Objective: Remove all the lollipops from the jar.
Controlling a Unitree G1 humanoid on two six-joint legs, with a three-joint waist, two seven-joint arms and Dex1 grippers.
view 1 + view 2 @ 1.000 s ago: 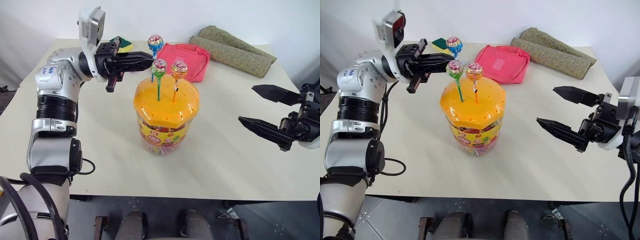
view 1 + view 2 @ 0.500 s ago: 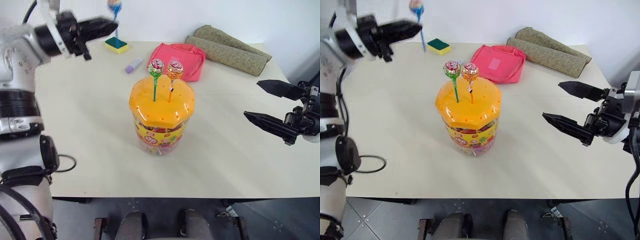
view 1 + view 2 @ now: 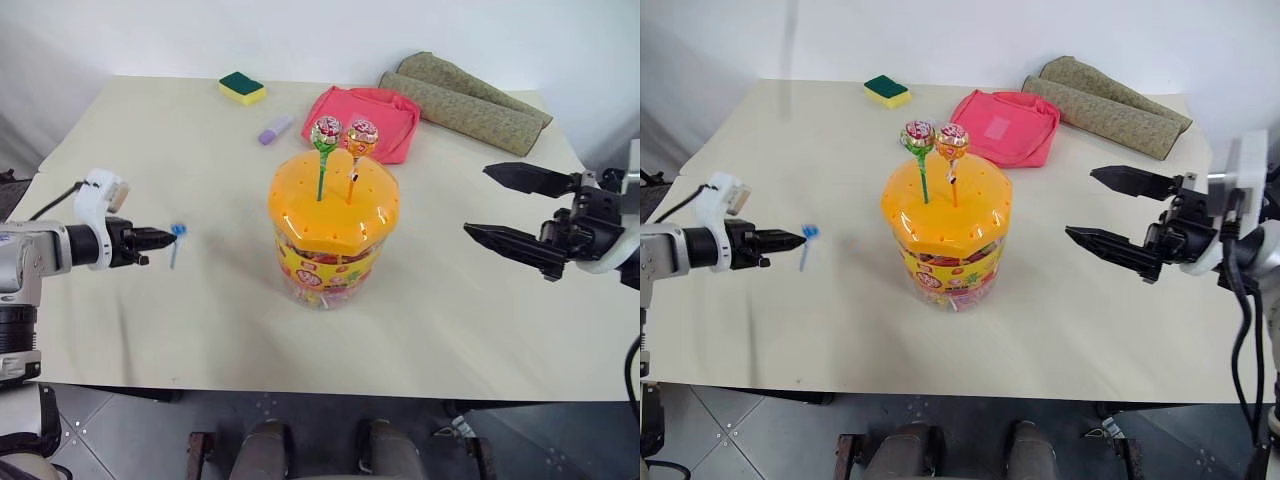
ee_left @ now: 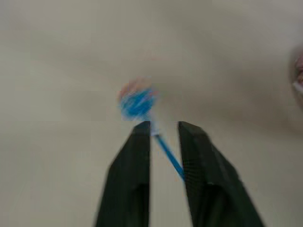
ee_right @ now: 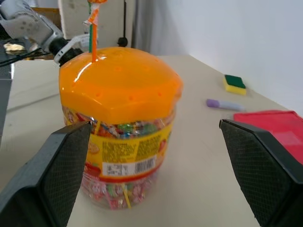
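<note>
1. Change since the earlier frame: the left end effector [image 3: 150, 238] has swung away from the jar, out to the left and down, low over the cream tabletop [image 3: 200, 320]. The blue-stick lollipop with the blue swirl wrapper [image 3: 177, 232] went with it.
2. Left end effector state: fingers slightly apart. The blue stick lies between them; whether they are gripping it cannot be told.
3. Right end effector [image 3: 505, 205]: fingers wide apart, empty, level beside the jar.
4. Centre: the large clear plastic jar with the orange holed lid [image 3: 333, 205] stands upright. Two wrapped lollipops remain in lid holes, the green-stick one [image 3: 325, 133] and the orange-stick one [image 3: 361, 135], just beside each other.
5. Handling, judged: lollipops are light; sticks are thin, stiff and smooth. Grip the stick just under the head and pull straight up. Avoid crushing the brittle wrapped head.
6. Far side: lilac cylinder [image 3: 274, 130], yellow-green sponge [image 3: 242, 88], pink pouch [image 3: 385, 115], rolled olive cloths [image 3: 465, 100].
</note>
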